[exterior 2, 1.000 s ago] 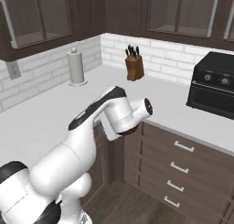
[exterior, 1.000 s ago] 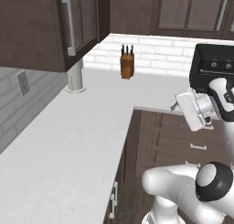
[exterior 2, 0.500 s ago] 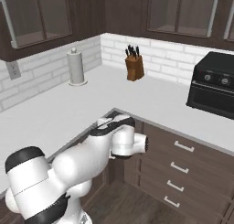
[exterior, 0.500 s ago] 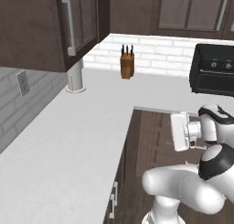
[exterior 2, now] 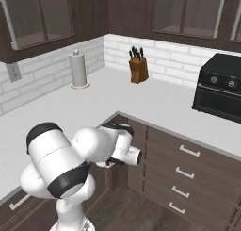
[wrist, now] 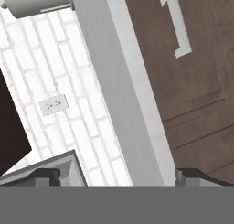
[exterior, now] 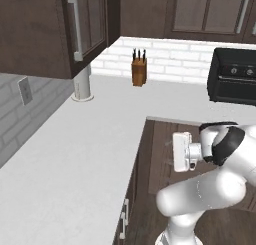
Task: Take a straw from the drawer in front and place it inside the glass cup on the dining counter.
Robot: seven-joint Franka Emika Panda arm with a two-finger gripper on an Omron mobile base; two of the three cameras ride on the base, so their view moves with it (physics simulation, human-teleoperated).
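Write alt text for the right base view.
A white robot arm folds low before dark drawers under an L-shaped white worktop. On it stand a paper towel roll, knife block and black toaster oven.

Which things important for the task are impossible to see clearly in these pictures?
- Gripper: in the hand view just two dark tips show above the bottom edge, spread wide apart.
- Drawers: all fronts closed in the right base view, so their contents are hidden.
- Drawer front: cut off by the hand view's edges.
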